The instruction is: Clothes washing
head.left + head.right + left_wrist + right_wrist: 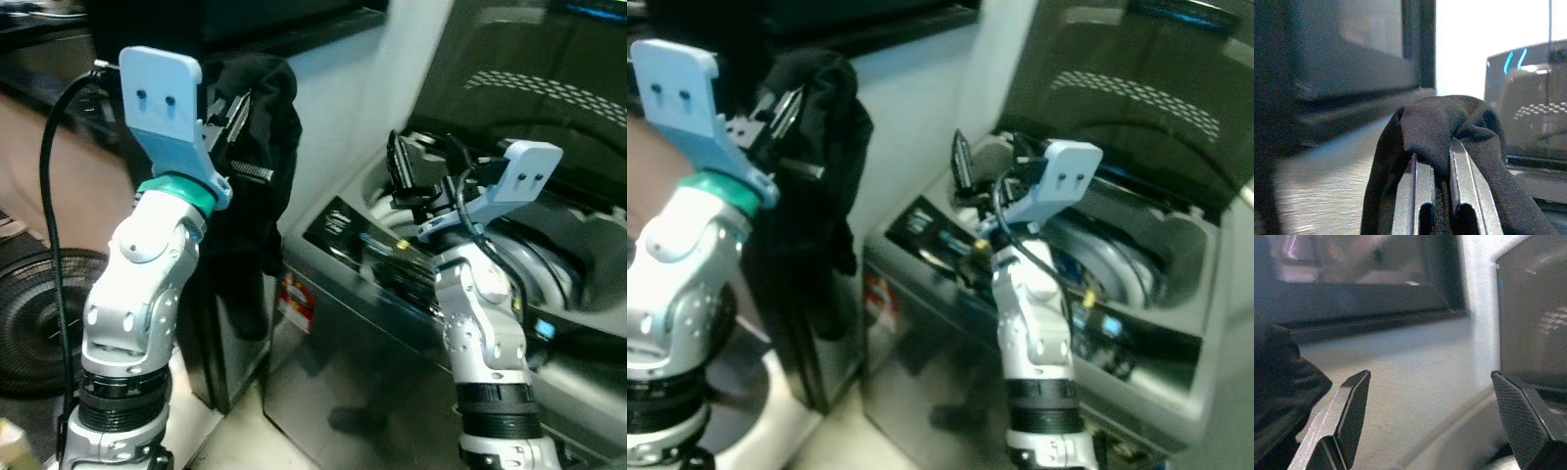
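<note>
Draping the left end effector (1432,196), apparently clamped: black garment (257,147).

There are two end effectors: the left end effector (235,117) and the right end effector (407,166). One black garment (260,176), one washing machine (392,323), one floor fan (29,313).

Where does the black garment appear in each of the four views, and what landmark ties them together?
Left eye view: black garment hangs upper left-centre from the left gripper.
Right eye view: upper left.
Left wrist view: draped over the fingers, bottom centre.
Right wrist view: dark fold at the left edge.
Shared landmark: the washing machine's raised lid.
</note>
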Available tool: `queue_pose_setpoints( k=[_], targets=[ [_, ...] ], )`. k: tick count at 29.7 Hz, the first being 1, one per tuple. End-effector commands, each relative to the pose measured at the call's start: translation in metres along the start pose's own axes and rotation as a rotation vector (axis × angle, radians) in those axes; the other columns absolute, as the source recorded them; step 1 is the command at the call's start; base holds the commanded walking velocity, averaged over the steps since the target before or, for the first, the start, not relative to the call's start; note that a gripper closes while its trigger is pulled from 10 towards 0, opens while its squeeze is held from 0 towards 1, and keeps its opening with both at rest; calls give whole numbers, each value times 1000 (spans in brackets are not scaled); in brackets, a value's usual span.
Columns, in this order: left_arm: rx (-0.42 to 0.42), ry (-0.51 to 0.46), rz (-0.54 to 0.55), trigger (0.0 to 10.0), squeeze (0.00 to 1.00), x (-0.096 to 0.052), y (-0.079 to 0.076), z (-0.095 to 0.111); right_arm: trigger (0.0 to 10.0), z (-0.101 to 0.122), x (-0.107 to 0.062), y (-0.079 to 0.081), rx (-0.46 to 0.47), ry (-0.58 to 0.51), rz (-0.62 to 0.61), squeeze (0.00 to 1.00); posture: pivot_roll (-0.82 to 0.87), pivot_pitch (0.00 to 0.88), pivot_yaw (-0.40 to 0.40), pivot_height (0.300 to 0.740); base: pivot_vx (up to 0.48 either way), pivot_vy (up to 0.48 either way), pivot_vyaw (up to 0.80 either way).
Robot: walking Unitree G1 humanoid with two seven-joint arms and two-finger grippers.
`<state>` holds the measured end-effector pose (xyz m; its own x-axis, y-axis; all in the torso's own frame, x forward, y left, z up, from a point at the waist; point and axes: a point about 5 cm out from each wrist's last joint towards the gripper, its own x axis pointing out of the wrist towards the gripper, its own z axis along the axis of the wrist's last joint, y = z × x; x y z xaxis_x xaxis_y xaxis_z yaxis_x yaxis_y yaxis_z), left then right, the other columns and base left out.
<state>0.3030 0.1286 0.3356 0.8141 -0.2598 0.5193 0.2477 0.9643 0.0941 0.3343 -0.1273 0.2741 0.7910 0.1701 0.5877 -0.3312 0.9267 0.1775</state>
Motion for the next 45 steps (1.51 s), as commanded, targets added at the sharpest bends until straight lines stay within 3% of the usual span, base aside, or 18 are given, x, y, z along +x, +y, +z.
queue_pose_setpoints(
  k=[1,38,45],
  targets=[
    [11,-10,-9,10000,0,0,-3,1,10000,4,0,-5,0,-13,-18,0,63,32,-24,740,0,0,-800],
    [16,5,22,10000,0,-1,0,-2,10000,4,1,-9,16,-15,-54,0,66,35,-26,740,0,0,-800],
    [11,6,29,10000,0,-1,1,-3,10000,2,1,-8,2,-11,-46,0,65,29,-28,740,0,476,0]
  ],
)
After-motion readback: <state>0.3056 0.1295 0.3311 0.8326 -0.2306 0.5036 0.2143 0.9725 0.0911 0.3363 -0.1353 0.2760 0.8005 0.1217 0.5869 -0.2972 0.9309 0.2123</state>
